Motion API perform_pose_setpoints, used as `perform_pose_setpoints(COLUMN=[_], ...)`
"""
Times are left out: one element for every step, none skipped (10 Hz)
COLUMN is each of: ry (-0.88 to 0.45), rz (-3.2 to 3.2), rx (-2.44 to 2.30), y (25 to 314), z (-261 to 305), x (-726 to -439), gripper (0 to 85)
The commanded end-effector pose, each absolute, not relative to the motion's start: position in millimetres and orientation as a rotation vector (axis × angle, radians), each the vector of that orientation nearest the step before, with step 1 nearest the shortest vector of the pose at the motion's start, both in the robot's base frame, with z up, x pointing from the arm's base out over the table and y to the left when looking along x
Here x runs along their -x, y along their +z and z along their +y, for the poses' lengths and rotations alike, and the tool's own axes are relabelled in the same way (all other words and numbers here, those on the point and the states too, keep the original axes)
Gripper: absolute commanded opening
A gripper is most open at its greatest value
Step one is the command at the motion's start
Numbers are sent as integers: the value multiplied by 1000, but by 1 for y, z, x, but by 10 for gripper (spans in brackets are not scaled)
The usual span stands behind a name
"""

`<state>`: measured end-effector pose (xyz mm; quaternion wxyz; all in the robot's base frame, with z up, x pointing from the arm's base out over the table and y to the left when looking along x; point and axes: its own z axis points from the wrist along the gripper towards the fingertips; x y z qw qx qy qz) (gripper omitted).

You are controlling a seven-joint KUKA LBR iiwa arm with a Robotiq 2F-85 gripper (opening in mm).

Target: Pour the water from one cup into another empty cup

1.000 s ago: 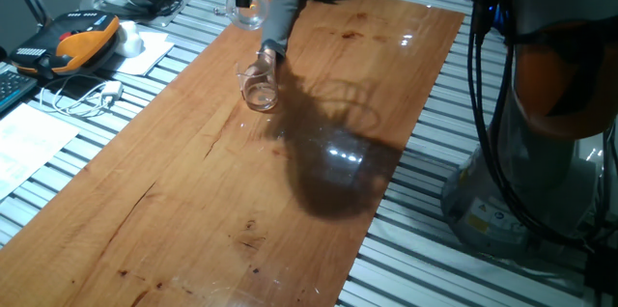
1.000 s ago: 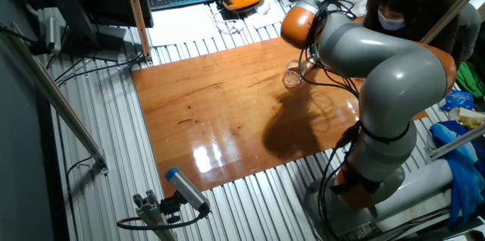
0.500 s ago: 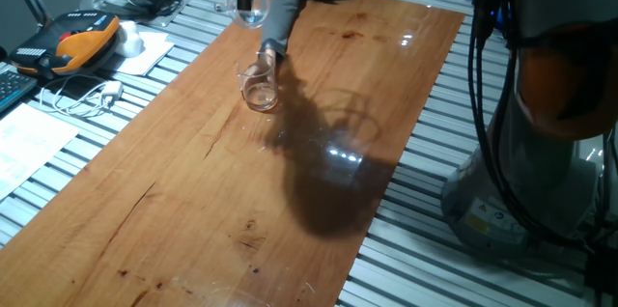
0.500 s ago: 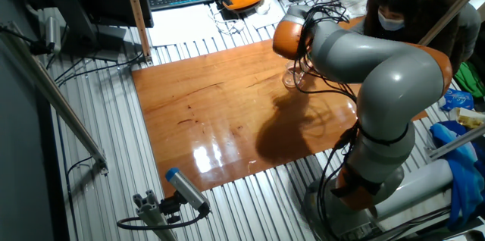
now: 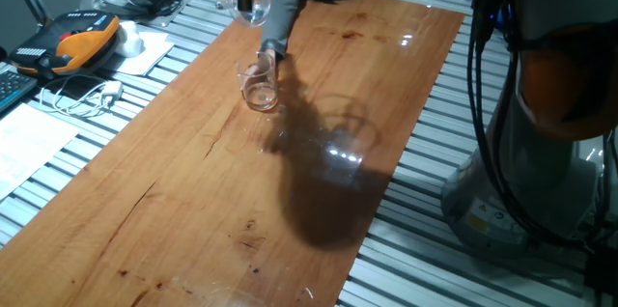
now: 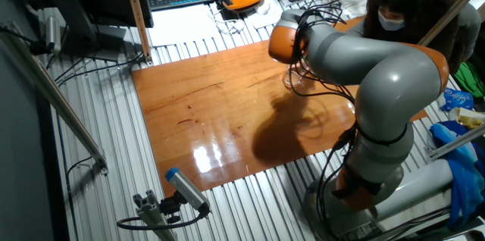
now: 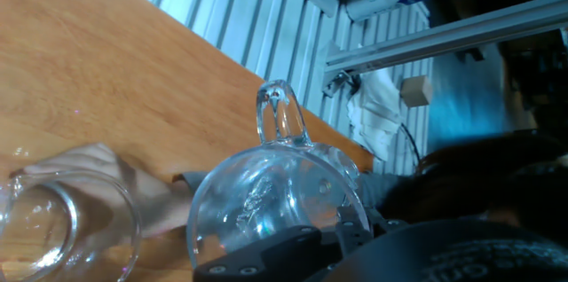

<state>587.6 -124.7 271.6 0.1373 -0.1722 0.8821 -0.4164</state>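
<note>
Above the surface point(image 5: 193, 191), the pincer point(image 7: 293, 251) grips the handled mug point(image 7: 275, 198), tilted; the small tumbler point(image 5: 259, 86) stands below and to its side, steadied by a person's hand point(image 7: 133, 195).

mug point(image 7: 271, 207) in end effector point(image 7: 293, 251) | tumbler point(image 5: 259, 85) on table point(image 5: 193, 191), hand point(image 7: 133, 198) behind

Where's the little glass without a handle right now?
The small tumbler stands on the wooden board, steadied by a person's hand, just below the raised mug.
</note>
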Motion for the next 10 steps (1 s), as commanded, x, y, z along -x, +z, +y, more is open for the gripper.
perform_pose_setpoints(ry=[-1212,-1226,-1257,-1270,-1279,-1297,-1311,-1314,-1322,-1331], rz=[2549,2540,2517,2506,2498,2484,2476,2472,2465,2459], rx=[496,496,496,492,490,486,484,479,479,479], y=[273,273,273,274,274,275,275,275,275,276], z=[-124,-124,-124,-124,-124,-124,-125,-125,-125,-125], x=[-587,-587,-587,-586,-586,-586,-586,-586,-585,-585], gripper=[0,0,0,0,0,0,0,0,0,0])
